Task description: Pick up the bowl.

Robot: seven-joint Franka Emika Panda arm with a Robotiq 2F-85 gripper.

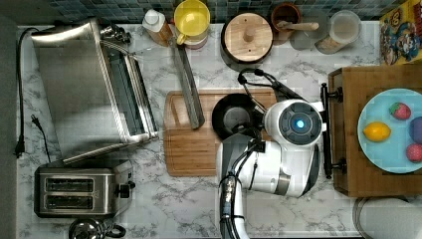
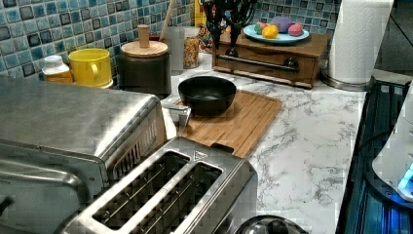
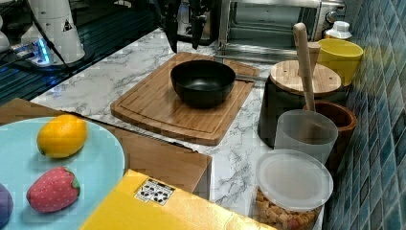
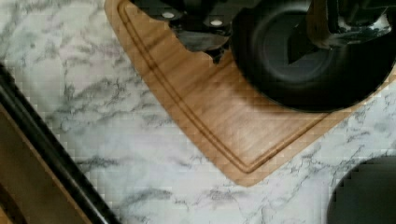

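The black bowl (image 1: 234, 117) stands upright on the right part of the bamboo cutting board (image 1: 191, 149); its glossy dark inside (image 3: 203, 79) holds nothing. My gripper (image 3: 184, 43) hangs open well above the board, over the bowl's near side in the right view, touching nothing. In the wrist view one finger (image 4: 201, 32) is over the board outside the bowl (image 4: 308, 65) and the other finger (image 4: 348, 21) is over its inside, so the rim lies under the gap. In the top view the arm's white wrist (image 1: 293, 124) covers the bowl's right edge.
A black pot with a round wooden lid (image 1: 247, 36) and a yellow mug (image 1: 191, 20) stand behind the board. A toaster oven (image 1: 79, 84) and its open door flank the board in the top view's left. A wooden box with a blue fruit plate (image 1: 393, 164) stands on the top view's right.
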